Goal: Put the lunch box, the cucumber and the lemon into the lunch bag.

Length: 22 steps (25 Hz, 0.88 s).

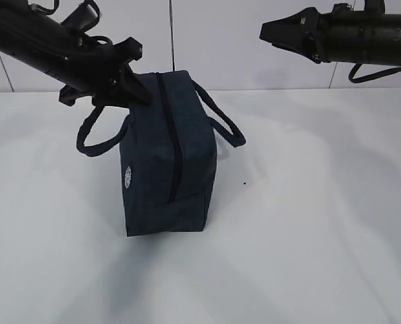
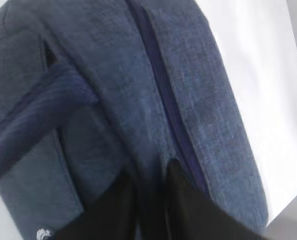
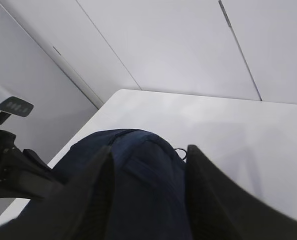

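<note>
The lunch bag [image 1: 167, 162] stands zipped shut with no food in sight, so the job looks done; left fingers [image 1: 134, 86] pinch its top, right fingers [image 1: 276, 32] hang loose, apart.

Looks down past two dark, spread fingers [image 3: 96, 200] of the right end effector [image 3: 148, 200] onto the navy lunch bag [image 3: 143, 185], metal ring pull [image 3: 180, 151] showing, white counter [image 3: 228, 130] beyond, other arm [image 3: 13, 170] at left.

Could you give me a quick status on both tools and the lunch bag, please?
Left tool at the lunch bag top, grip unclear. Right tool open, raised, empty. Bag upright, zipper looks closed. Nothing else on table.
</note>
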Tool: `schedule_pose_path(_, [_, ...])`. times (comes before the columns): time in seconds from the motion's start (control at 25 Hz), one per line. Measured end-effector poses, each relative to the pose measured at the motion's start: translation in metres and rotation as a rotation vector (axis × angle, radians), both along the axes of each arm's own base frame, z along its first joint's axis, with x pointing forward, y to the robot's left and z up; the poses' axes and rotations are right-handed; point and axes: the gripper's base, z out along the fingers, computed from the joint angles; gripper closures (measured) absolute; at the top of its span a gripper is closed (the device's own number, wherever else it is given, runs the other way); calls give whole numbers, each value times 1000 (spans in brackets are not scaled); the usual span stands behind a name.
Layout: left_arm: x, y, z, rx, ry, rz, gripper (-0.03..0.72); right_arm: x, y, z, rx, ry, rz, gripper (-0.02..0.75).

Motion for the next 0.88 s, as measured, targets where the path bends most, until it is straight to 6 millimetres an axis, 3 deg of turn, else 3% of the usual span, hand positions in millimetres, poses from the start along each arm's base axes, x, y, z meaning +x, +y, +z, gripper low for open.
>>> schedule_pose_path(0.16, [1, 7, -1, 21, 9, -8, 401, 0, 0, 0, 5, 6, -1, 389])
schedule_pose_path(0.24, [0, 9, -3, 47, 6, -22, 351, 0, 0, 0, 16, 19, -3, 389])
schedule_pose_path(0.4, [0, 12, -5, 107, -11, -46, 323, 0, 0, 0, 58, 68, -12, 389])
schedule_pose_path(0.6, [-5, 27, 16, 155, -82, -42, 319, 2, -2, 1, 117, 151, -51, 389])
schedule_pose_path(0.72, [-8, 46, 35, 198, -144, -15, 319, 8, -7, 16, 105, 138, -59, 389])
schedule_pose_path(0.88, [-16, 72, 61, 274, -225, 12, 319, 16, -14, 64, -21, 79, -43, 389])
